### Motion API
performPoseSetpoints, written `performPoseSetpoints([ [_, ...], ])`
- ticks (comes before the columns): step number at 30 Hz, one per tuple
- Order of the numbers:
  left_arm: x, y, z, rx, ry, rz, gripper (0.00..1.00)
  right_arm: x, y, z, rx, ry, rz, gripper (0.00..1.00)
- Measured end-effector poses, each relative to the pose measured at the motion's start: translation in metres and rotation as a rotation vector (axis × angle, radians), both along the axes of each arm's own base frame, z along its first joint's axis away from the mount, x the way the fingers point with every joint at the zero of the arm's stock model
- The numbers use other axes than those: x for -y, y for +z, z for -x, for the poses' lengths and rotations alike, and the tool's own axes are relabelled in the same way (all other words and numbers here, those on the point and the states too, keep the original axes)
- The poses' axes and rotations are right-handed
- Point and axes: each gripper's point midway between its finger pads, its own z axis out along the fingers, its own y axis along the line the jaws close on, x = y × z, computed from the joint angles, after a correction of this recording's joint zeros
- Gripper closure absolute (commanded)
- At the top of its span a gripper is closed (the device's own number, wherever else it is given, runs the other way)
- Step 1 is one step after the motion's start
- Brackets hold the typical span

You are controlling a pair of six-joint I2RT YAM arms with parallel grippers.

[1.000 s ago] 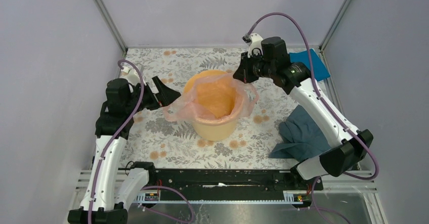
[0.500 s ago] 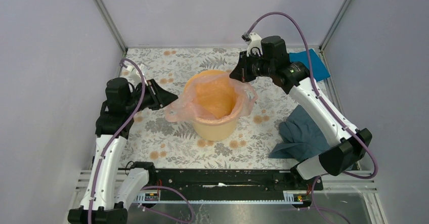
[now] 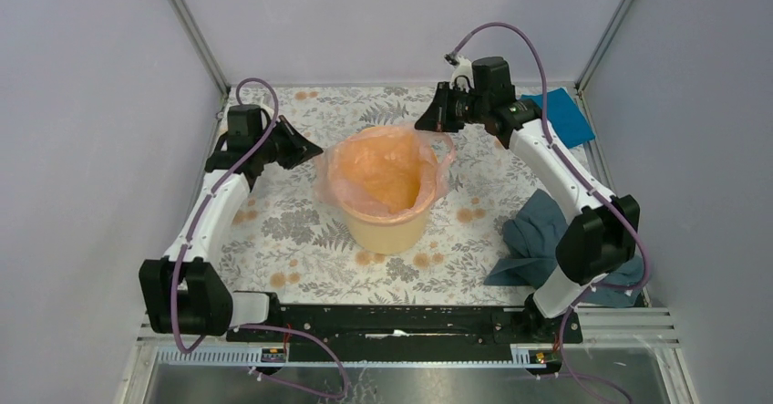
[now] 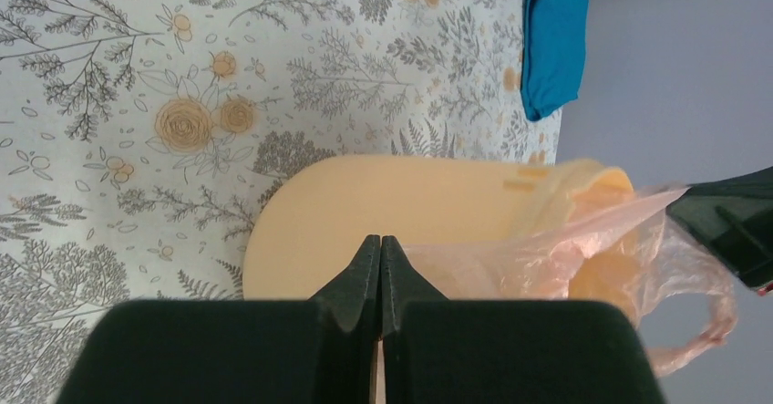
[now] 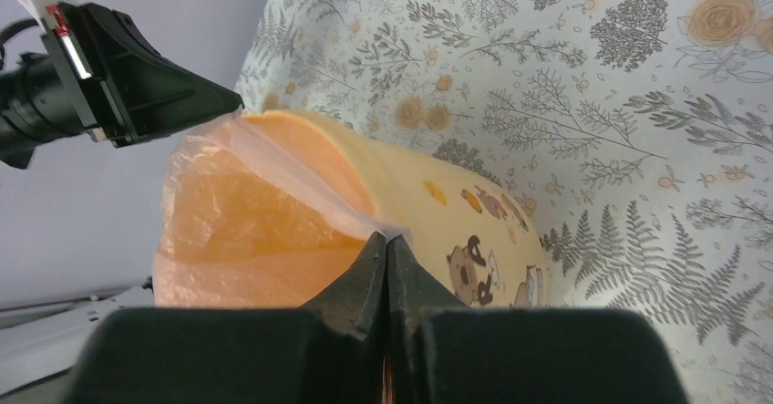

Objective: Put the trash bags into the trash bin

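Moved rearward and snapped shut, left pincer [image 4: 380, 240] grips trash bag [image 4: 547, 251] edge, right pincer [image 5: 386, 238] clamps opposite edge

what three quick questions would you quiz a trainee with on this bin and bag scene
1. Fill in: the right pincer is ___ on the edge of the translucent pale-pink plastic bag, near the rim of the round yellow-orange plastic bin.
2. True or false: the bag lies wholly outside the bin.
3. Where is the bright blue cloth? A: far right corner. B: inside the bin. C: under the bin.

Key: 1 shut; 2 false, it lines the bin and drapes over the rim; 3 A.
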Motion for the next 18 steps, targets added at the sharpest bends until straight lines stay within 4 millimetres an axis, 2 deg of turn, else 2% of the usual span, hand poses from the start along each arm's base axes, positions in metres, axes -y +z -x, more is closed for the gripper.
performPoseSetpoints([
  [4,0.0,-0.006,-0.013,-0.026,0.024,0.02,1.0,0.003,-0.011,-0.014,-0.081,-0.018,-0.067,0.98],
  [10,0.003,-0.004,-0.017,-0.001,0.028,0.043,1.0,0.0,0.0,-0.02,-0.15,-0.004,-0.223,0.98],
  [14,0.004,-0.02,-0.009,-0.035,0.036,0.069,1.0,-0.005,0.003,-0.028,-0.184,0.003,-0.302,0.97],
  [18,0.008,-0.043,0.007,-0.083,0.036,0.1,1.0,-0.006,-0.012,-0.034,-0.254,-0.005,-0.361,0.97],
])
